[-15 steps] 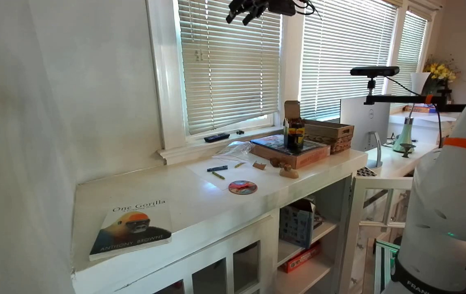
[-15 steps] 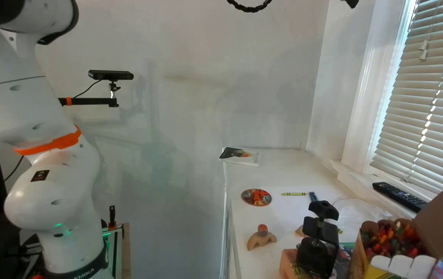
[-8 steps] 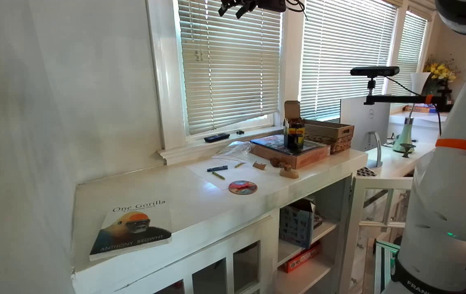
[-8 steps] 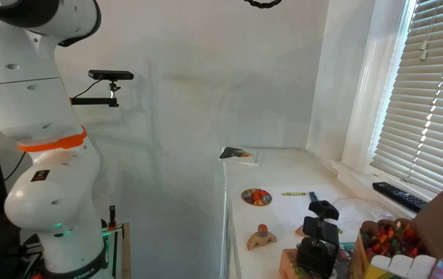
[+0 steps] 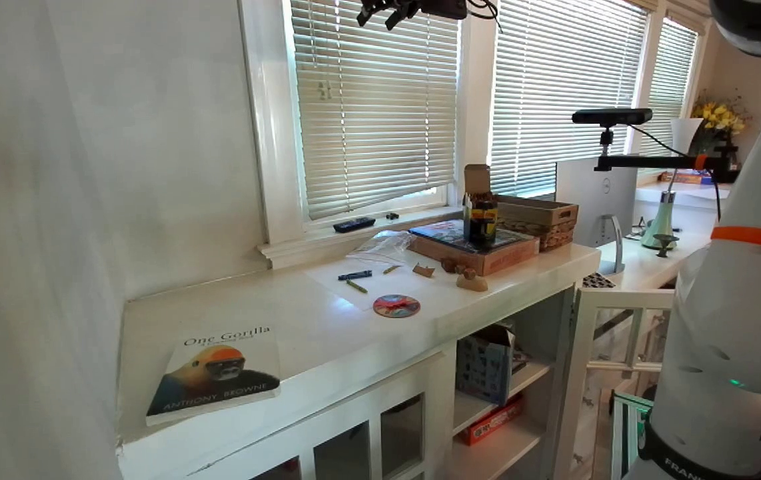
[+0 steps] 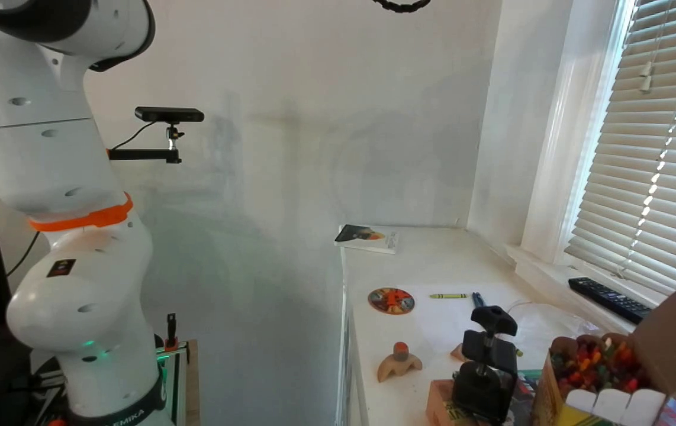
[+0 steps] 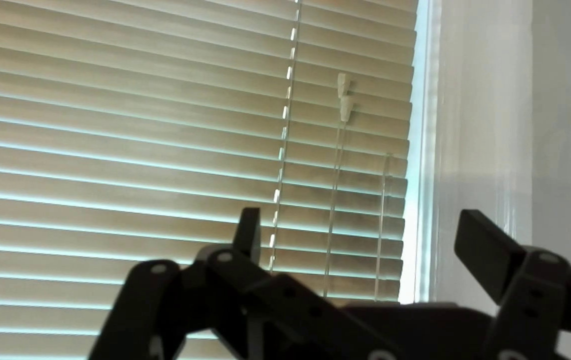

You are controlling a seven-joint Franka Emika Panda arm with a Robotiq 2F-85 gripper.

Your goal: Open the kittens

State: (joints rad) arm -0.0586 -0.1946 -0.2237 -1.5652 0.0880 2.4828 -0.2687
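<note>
The narrower white slatted blind [image 5: 380,127] hangs lowered over the window, its bottom edge slanted. It also shows in an exterior view [image 6: 640,177] and fills much of the wrist view [image 7: 140,160]. Two small white cord tassels [image 7: 345,100] show against it, with thin pull cords [image 7: 334,195] and a clear wand [image 7: 381,215] beside them. My gripper [image 5: 376,23] is high in front of the blind's upper part. In the wrist view my gripper [image 7: 359,217] is open and empty, fingers wide apart; cords and wand appear between them, but contact cannot be told.
A wider blind [image 5: 567,87] hangs beside it. On the cabinet top [image 5: 240,300] are a book [image 5: 220,373], crayons, a disc [image 5: 396,306], a flat box [image 5: 474,253] bearing a crayon box [image 6: 598,378], and a wooden crate [image 5: 540,213]. A remote [image 5: 354,225] lies on the sill.
Between one second and half a second ago, my gripper moved left and slightly up in an exterior view, and the arm shifted with it. Since then nothing has visibly moved.
</note>
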